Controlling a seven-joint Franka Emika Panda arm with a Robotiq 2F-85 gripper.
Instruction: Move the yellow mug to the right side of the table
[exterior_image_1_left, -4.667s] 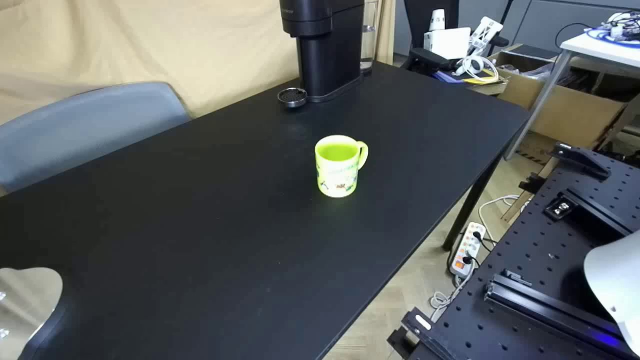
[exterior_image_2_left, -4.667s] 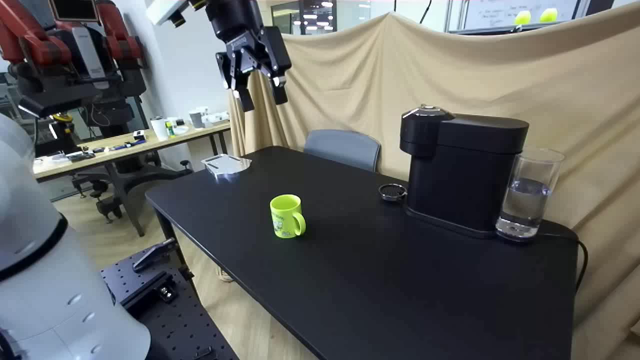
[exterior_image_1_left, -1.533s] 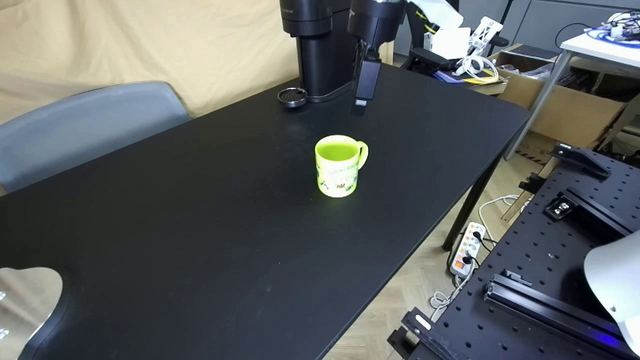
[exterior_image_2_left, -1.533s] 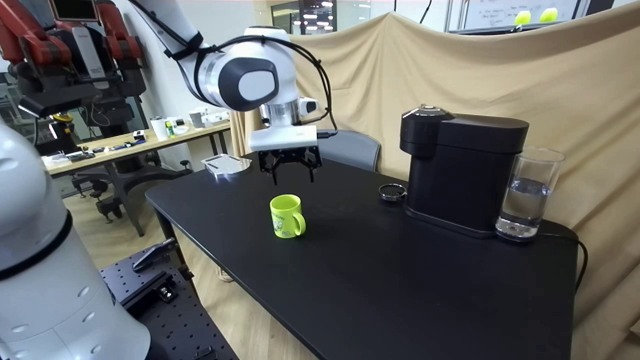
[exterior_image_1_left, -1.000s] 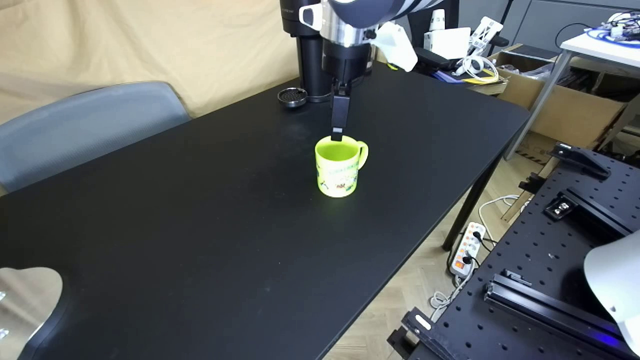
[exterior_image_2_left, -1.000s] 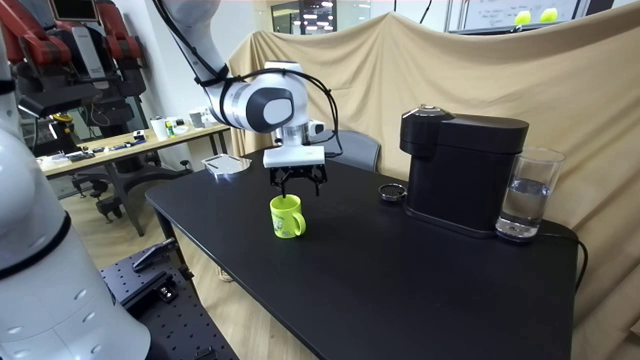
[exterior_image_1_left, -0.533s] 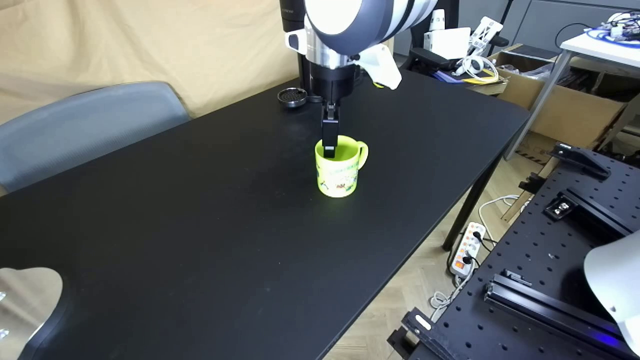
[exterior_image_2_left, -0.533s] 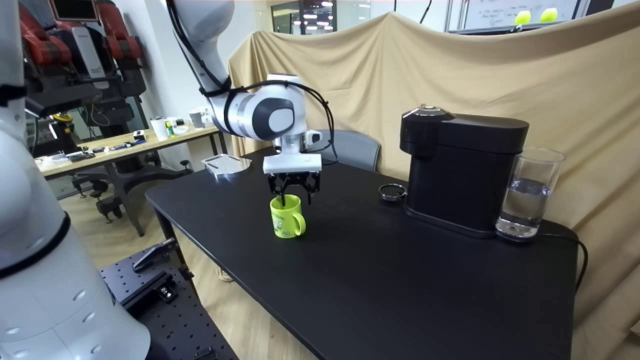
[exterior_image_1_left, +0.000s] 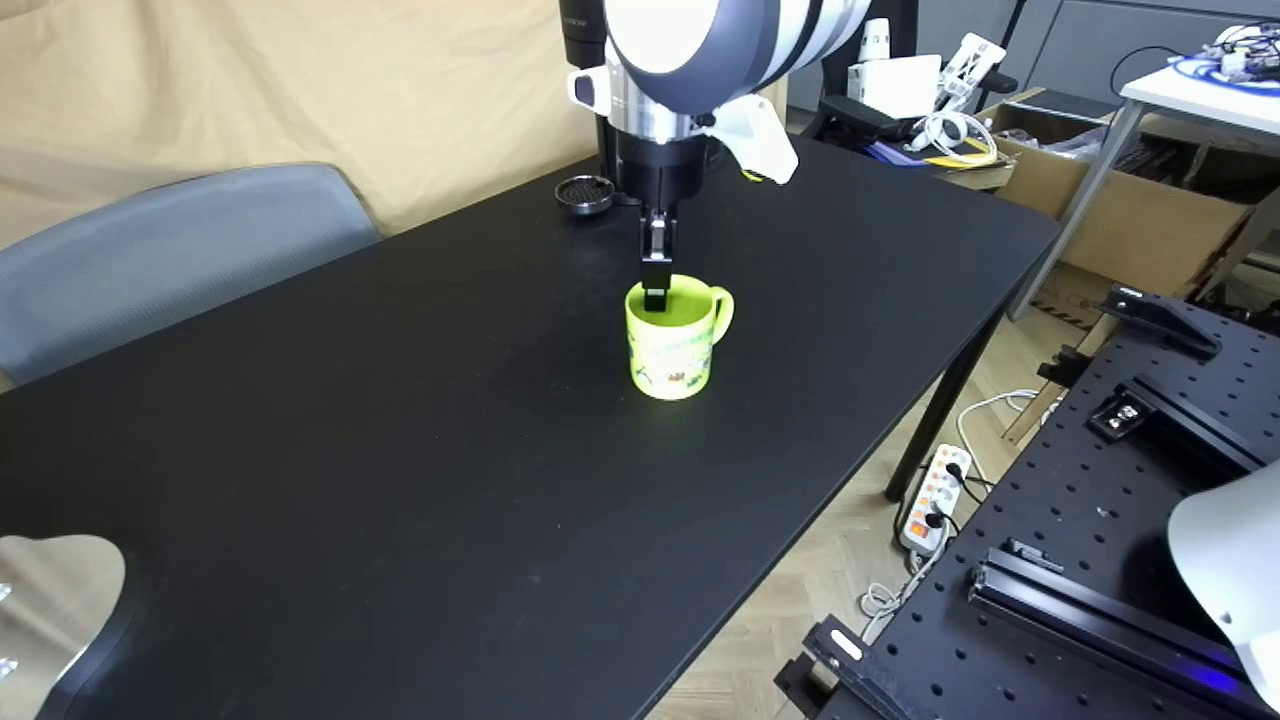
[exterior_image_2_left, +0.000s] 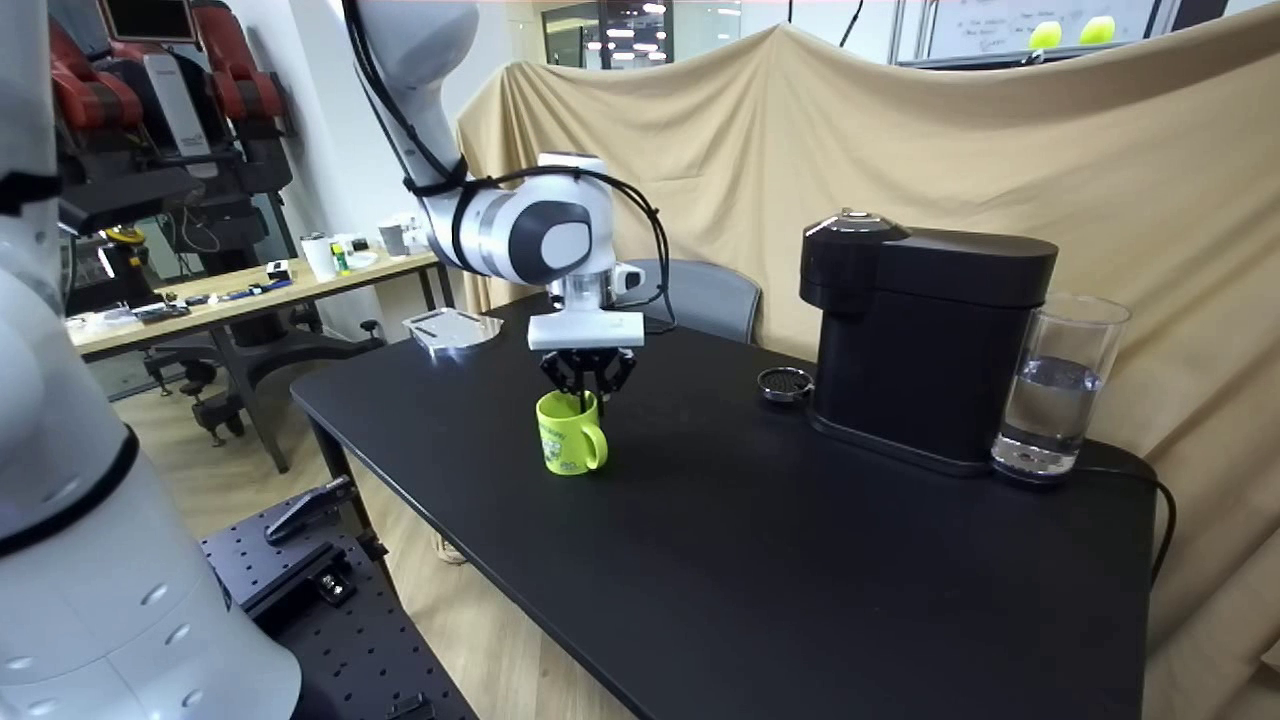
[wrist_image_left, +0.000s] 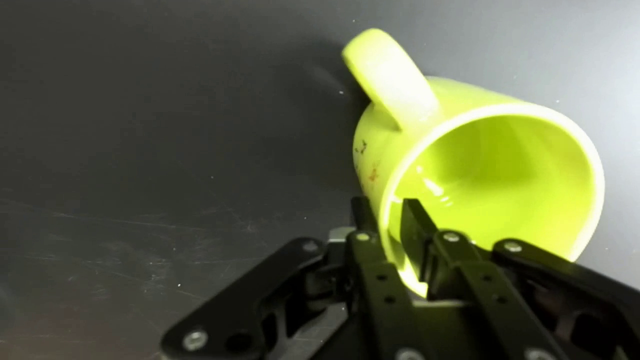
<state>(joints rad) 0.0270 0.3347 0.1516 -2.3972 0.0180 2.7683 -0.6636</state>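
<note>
Yellow mug (wrist_image_left: 500, 170), gripper (wrist_image_left: 386, 205) looks clamped on one side of its rim! That off-centre hold could let it tilt or slip when lifted.

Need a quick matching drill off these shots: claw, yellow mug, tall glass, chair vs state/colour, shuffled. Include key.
Column 1
1. claw
2. yellow mug
3. tall glass
4. chair

Column 2
A. part-filled with clear liquid
B. straddling the mug's wall
C. blue-grey, in front of the beige cloth
D. bright yellow-green, with a loop handle

Pairs: 1-B, 2-D, 3-A, 4-C
</note>
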